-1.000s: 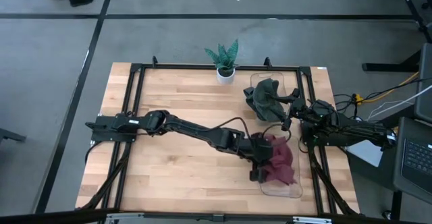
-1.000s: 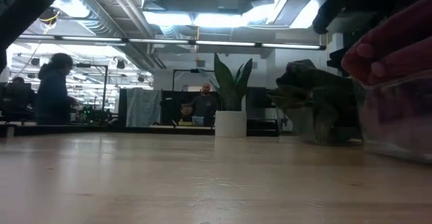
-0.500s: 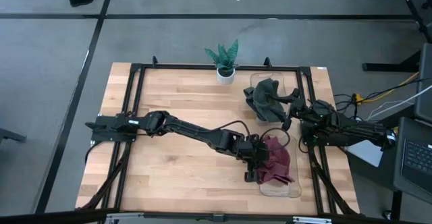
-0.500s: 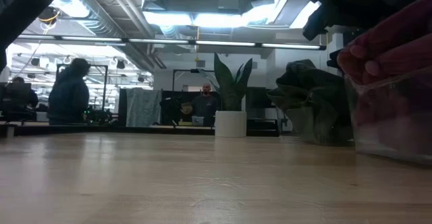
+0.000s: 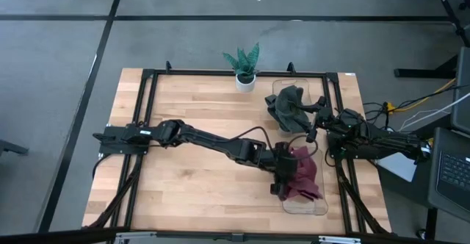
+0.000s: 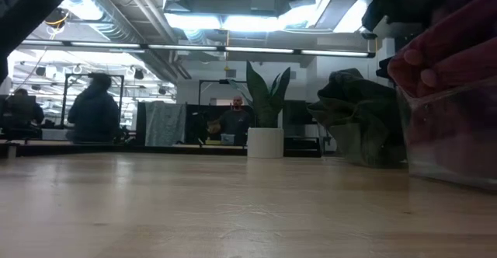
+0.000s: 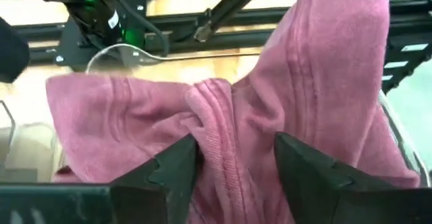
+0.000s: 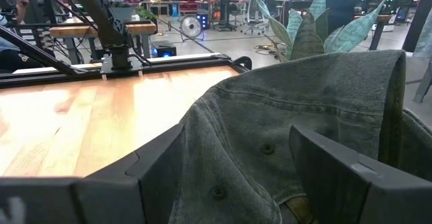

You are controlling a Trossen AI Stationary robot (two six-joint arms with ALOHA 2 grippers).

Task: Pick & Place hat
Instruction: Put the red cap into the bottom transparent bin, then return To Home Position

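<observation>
Left gripper [image 5: 280, 176]: over the near right part of the table, at the left rim of the near clear bin; fingers [image 7: 177, 171] parted on either side of a ridge of pink fabric, not pinching it.
Pink hat [image 5: 302, 176]: crumpled in the near clear bin [image 5: 314, 206] by the table's right edge, near the front right corner; bunched upward in folds, seen close up in the left wrist view [image 7: 297, 89] with stitched ribs running along it.
Left arm: reaching from its base at the table's left edge diagonally across the wood to the bin.
Right gripper [image 5: 311, 120]: at the right edge of the table, just beside the far bin; fingers [image 8: 158, 170] spread wide with the green hat lying between and ahead of them, nothing clasped.
Green hat [image 5: 288, 106]: dark olive denim, heaped in the far clear bin [image 5: 277, 88] near the back right corner; stitching and small eyelets visible in the right wrist view [image 8: 297, 96].
Potted plant [image 5: 244, 66]: white pot, green pointed leaves, upright at the middle of the back edge, left of the far bin.
Table [image 5: 191, 178]: pale wooden planks inside a black frame.
Background: people [image 6: 94, 112] at workstations in the room beyond, under ceiling lights.
</observation>
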